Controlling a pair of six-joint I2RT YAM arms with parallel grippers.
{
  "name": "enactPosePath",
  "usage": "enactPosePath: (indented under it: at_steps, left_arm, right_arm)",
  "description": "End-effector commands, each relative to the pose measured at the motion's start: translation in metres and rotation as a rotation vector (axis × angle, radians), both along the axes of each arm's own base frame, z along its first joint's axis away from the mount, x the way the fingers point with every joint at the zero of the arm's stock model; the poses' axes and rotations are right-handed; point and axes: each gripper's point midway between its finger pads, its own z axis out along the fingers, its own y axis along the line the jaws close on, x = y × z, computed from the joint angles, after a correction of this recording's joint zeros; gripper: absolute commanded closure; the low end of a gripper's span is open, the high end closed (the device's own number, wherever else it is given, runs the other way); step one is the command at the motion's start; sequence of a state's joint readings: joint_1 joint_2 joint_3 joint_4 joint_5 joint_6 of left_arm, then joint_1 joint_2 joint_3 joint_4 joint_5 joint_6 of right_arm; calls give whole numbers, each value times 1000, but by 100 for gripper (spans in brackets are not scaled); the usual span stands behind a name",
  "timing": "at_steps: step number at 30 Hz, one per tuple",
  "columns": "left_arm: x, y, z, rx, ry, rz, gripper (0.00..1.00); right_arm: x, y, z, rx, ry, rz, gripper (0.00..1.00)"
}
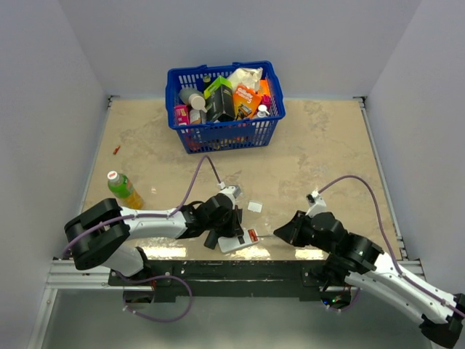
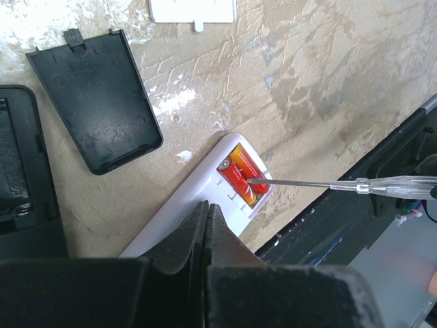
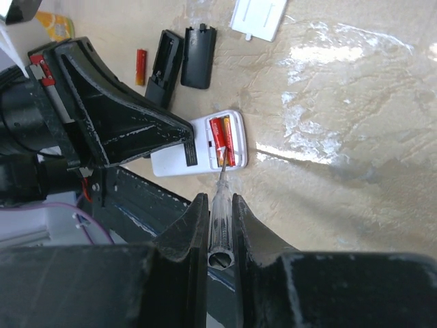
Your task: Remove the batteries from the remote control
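The left arm (image 1: 149, 222) and right arm (image 1: 396, 293) wore white shells with black joints. A thin purple cable (image 1: 190, 185) looped along each. The left tool (image 2: 207, 208) and right tool (image 3: 218, 200) were matte black wedges.

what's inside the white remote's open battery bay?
Two red batteries lie side by side in the white remote, with the screwdriver tip on them. The contacts and bay floor beneath are hidden by the cells.

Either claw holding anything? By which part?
Right claw grips the clear-plastic-handled screwdriver by its handle, metal tip at the red cylindrical batteries in the white plastic remote. Left claw is shut, holding nothing, tips against that remote.
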State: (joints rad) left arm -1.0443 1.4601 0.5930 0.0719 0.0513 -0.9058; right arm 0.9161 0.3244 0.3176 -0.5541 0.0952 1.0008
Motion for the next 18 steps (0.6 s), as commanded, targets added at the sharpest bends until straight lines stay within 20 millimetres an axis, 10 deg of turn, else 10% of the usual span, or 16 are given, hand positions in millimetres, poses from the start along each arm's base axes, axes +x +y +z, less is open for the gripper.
enactPosePath:
  at_steps: [1, 18]
  left_arm:
    - [-12, 32, -35, 167, 42, 12, 99]
    - [-10, 29, -35, 163, 40, 12, 99]
  right_arm:
    - [-3, -17, -9, 35, 54, -117, 100]
    - [9, 5, -1, 21, -26, -27, 100]
